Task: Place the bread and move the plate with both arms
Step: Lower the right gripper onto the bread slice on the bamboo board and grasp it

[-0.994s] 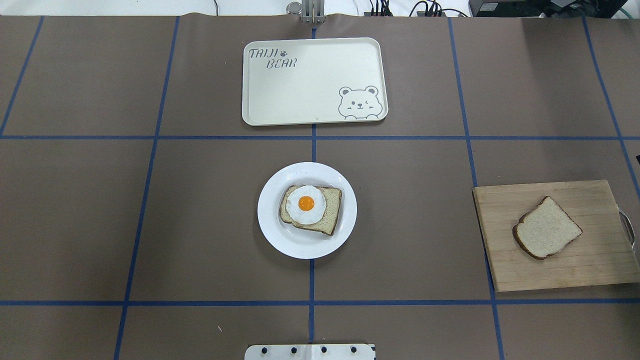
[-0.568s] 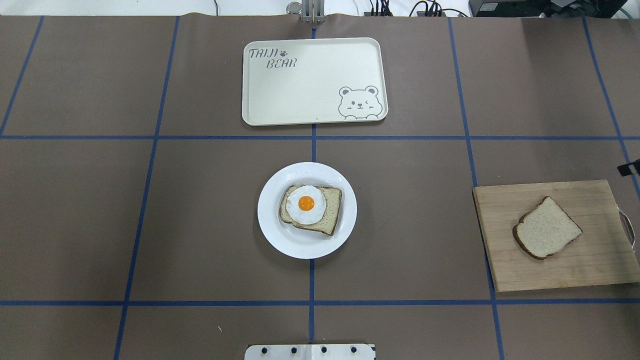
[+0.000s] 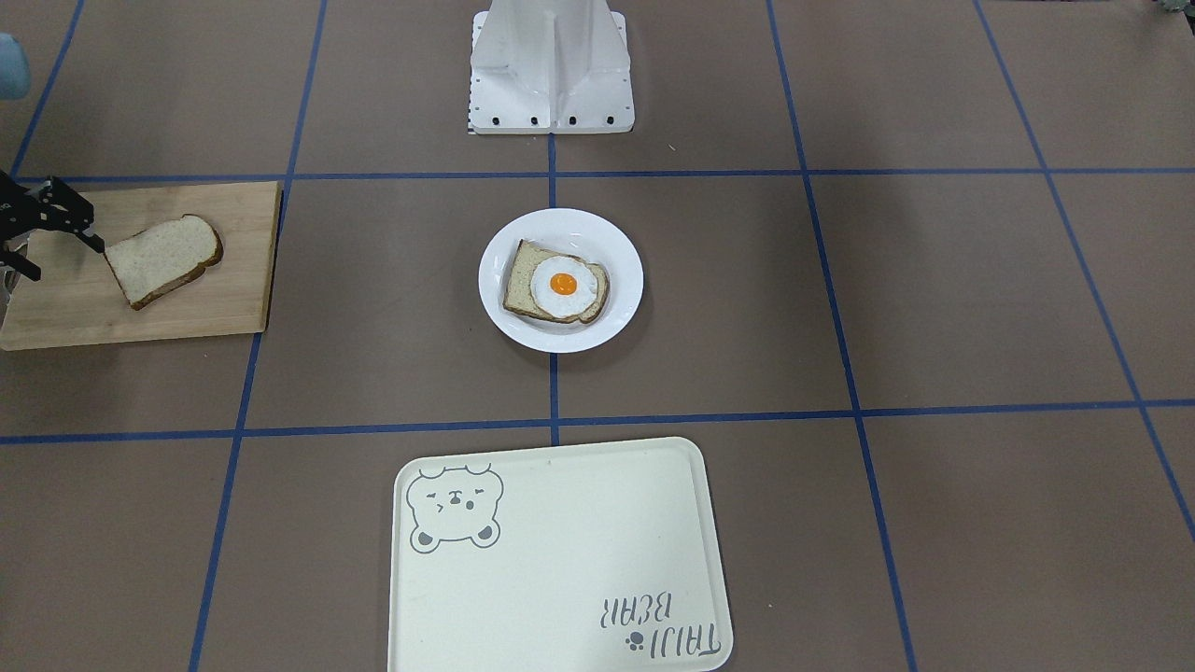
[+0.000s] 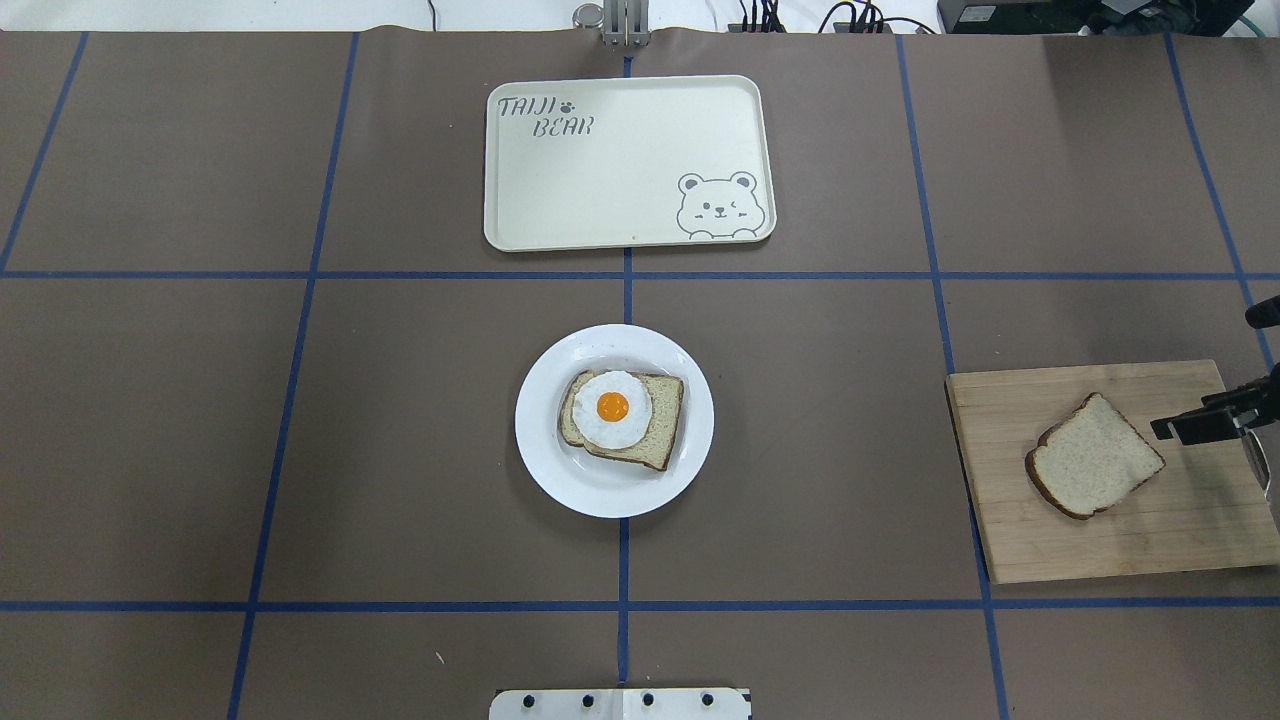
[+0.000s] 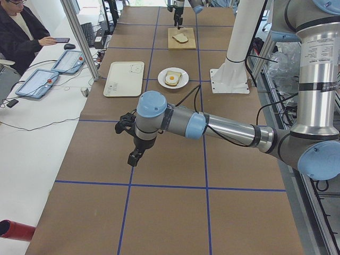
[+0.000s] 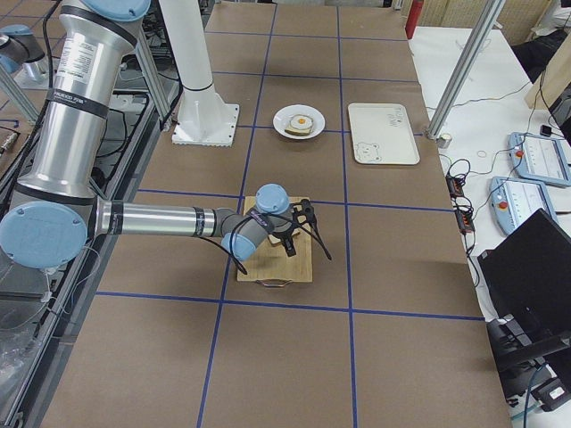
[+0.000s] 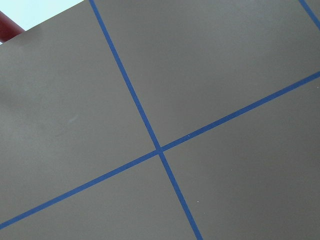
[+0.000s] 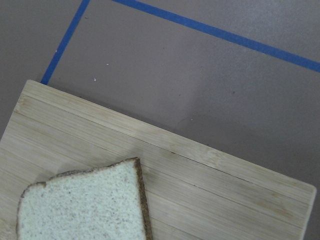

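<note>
1. The right gripper [image 4: 1207, 374] has come in from the table's right edge since a second ago. In the overhead view it now hangs over the right end of the wooden cutting board [image 4: 1010, 540], its fingers spread wide. One fingertip [image 4: 1172, 430] is just beside a corner of the bread [image 4: 1095, 455], which lies flat on that board; whether they touch cannot be told. The white plate [image 4: 545, 480] sits mid-table [image 4: 200, 450] on brown paper gridded with blue tape [image 4: 300, 330]. It carries an egg-topped slice [image 4: 620, 412]. The cream bear tray [image 4: 620, 160] lies beyond it, well apart.
2. Front-facing: the claw enters at the left edge, jaws apart, one finger by the bread's square end. The robot's white base [image 3: 551, 75] stands at the top.
3. Exterior left: the left arm [image 5: 223, 125] stretches level over bare paper, far from the plate. The left gripper [image 5: 129, 142] points down; it is spread wide. A seated person [image 5: 21, 32] is at the side bench.
4. Exterior right: the right arm [image 6: 161, 218] reaches level to the board.
5. Left wrist: brown paper and crossing tape.
6. Right wrist: a board corner and the bread's crusted corner.
</note>
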Tool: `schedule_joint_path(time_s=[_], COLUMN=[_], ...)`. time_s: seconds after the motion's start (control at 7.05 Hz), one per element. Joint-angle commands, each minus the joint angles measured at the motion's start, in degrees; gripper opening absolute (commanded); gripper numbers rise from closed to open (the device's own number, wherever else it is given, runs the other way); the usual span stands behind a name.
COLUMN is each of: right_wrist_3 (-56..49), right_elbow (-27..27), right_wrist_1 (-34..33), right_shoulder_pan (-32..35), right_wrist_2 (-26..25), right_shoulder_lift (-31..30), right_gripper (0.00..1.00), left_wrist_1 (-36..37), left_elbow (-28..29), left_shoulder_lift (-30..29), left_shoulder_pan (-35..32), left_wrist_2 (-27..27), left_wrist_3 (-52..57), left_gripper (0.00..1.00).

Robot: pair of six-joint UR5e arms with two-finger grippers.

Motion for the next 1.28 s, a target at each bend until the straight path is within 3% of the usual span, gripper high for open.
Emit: schedule_joint_path(time_s=[0.0,0.28,0.85,0.99,1.14], right_wrist_3=[3.3,6.7,6.6,6.6,6.6], right_elbow=[-3.4,-3.1,-2.9,-2.9,-2.7], right_wrist_1=[6.1,7.0,7.1,7.1,7.0], right_shoulder_pan=[-2.6,-4.2,-5.6,-6.0,-6.1], right_wrist_2=[-1.5,-1.5,-1.7,-1.7,-1.7], right_shoulder_lift=[0.0,0.5,0.5,0.5,0.5], right_gripper=[0.79,0.63,0.55,0.47,0.29], left_wrist_1=[0.0,-0.1,0.0,-0.1,0.0], left_elbow=[-0.1,-0.1,0.1,0.1,0.1], left_shoulder_lift=[0.0,0.0,0.0,0.0,0.0], left_shoulder_pan=[-0.1,-0.1,-0.1,0.0,0.0], left_wrist_2=[0.0,0.0,0.0,0.0,0.0], left_wrist_3=[0.0,0.0,0.0,0.0,0.0], left_gripper=[0.98,0.98,0.98,0.98,0.98])
